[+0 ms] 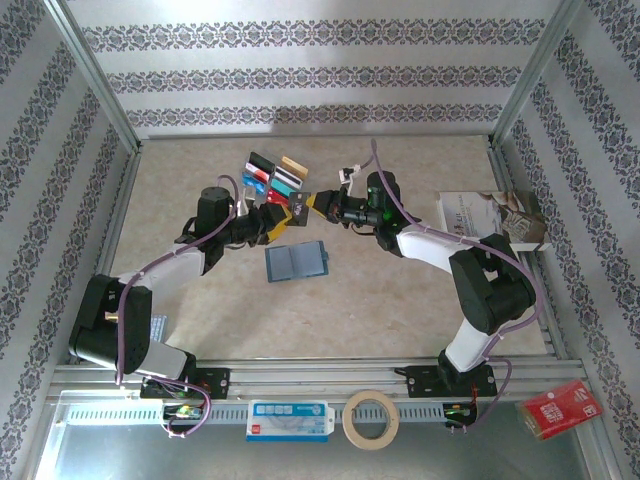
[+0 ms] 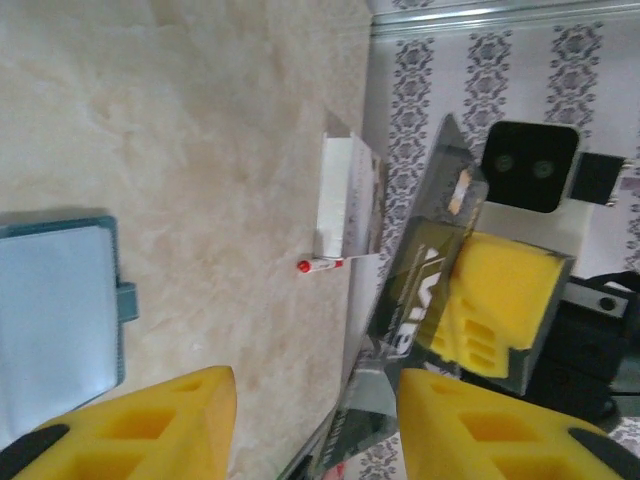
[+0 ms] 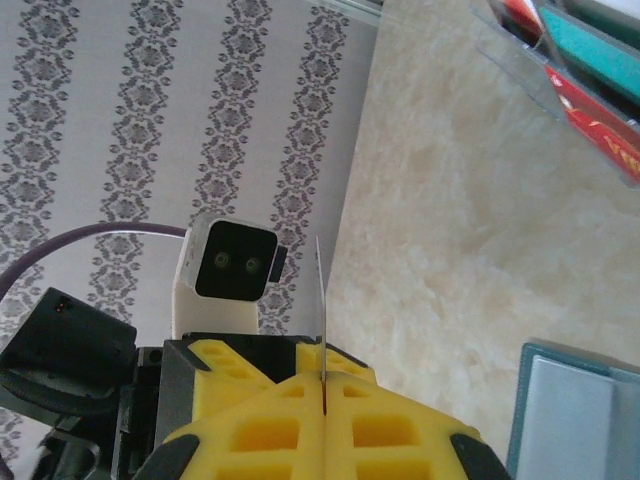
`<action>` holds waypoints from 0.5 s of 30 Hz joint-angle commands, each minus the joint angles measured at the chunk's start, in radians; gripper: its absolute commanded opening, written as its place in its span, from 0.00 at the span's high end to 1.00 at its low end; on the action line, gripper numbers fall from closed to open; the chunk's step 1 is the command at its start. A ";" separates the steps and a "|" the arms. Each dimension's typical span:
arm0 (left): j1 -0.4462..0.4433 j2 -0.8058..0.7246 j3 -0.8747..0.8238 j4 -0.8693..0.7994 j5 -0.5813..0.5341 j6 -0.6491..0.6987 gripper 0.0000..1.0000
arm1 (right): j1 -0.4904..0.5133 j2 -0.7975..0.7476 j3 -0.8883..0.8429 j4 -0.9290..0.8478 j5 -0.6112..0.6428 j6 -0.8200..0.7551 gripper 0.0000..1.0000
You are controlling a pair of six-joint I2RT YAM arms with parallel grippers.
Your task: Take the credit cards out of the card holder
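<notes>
Beige tabletop: card holder point(image 1: 297, 263) lies open near centre, seemingly emptied; credit cards point(image 1: 272, 175) are spread behind it. One card point(image 3: 322, 300) is pinched by right gripper point(image 3: 323, 375); left gripper point(image 2: 315, 400) stands open. Placing remains.

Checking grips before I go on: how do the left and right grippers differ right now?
The right gripper is shut, pinching a card by its edge; the left gripper is open, its jaws standing apart with that card between them. The right gripper carries the card; the left gripper holds nothing. Both have yellow fingers and meet tip to tip over the table.
</notes>
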 commanded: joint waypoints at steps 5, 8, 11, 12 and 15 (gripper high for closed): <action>-0.010 -0.044 0.007 0.111 0.038 -0.052 0.64 | -0.021 -0.003 -0.004 0.146 -0.049 0.111 1.00; -0.009 -0.043 0.008 0.128 0.042 -0.064 0.68 | -0.021 0.003 0.000 0.146 -0.054 0.125 1.00; -0.010 -0.042 0.005 0.148 0.043 -0.070 0.73 | -0.020 0.012 -0.002 0.179 -0.059 0.139 1.00; -0.009 -0.042 0.002 0.156 0.040 -0.069 0.75 | -0.021 0.018 -0.001 0.188 -0.061 0.147 1.00; -0.010 -0.042 -0.006 0.174 0.035 -0.069 0.76 | -0.020 0.027 -0.004 0.202 -0.067 0.159 1.00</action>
